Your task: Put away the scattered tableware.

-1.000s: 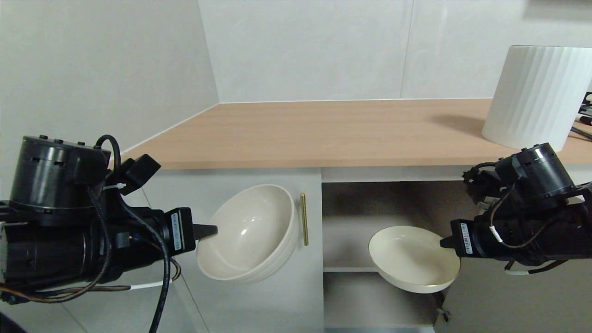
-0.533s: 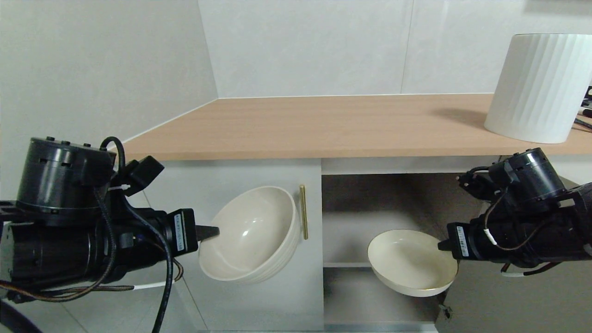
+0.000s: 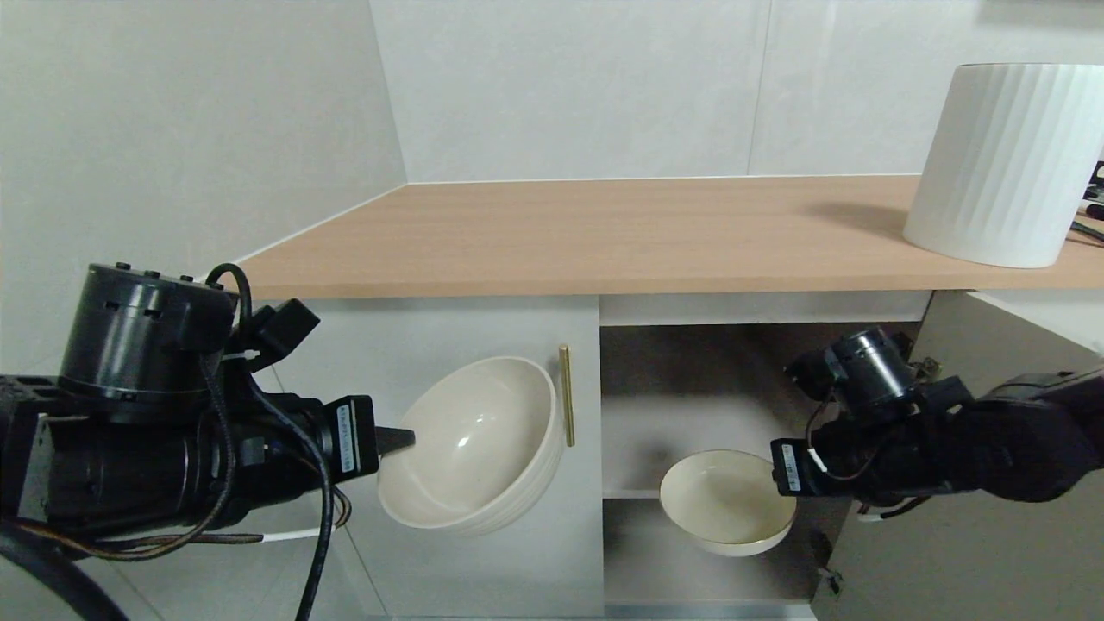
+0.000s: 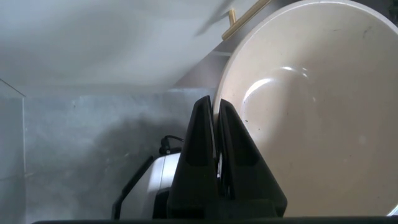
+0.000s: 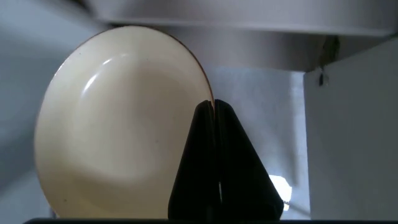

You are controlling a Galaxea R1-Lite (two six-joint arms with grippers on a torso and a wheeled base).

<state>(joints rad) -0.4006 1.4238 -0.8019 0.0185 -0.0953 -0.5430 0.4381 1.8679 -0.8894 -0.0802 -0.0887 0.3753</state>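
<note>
A large cream bowl [image 3: 470,444] hangs tilted in front of the shut left cabinet door, and my left gripper [image 3: 401,440] is shut on its rim. In the left wrist view that large bowl [image 4: 311,106] is pinched at its edge by the left gripper [image 4: 216,118]. A smaller cream bowl [image 3: 724,502] is held inside the open cabinet, over the edge of the shelf [image 3: 630,495], with my right gripper [image 3: 780,470] shut on its rim. The right wrist view has the small bowl [image 5: 118,118] clamped at its edge by the right gripper [image 5: 212,115].
A wooden countertop [image 3: 604,233] runs above the cabinet, with a tall white ribbed container [image 3: 1005,159] at its right end. A gold handle [image 3: 566,407] sits on the shut left door. The open right door [image 3: 966,500] stands beside my right arm.
My right arm has moved left and deeper into the cabinet with the small bowl. The left arm and large bowl have shifted a little right. The head camera tilted between the first two frames.
</note>
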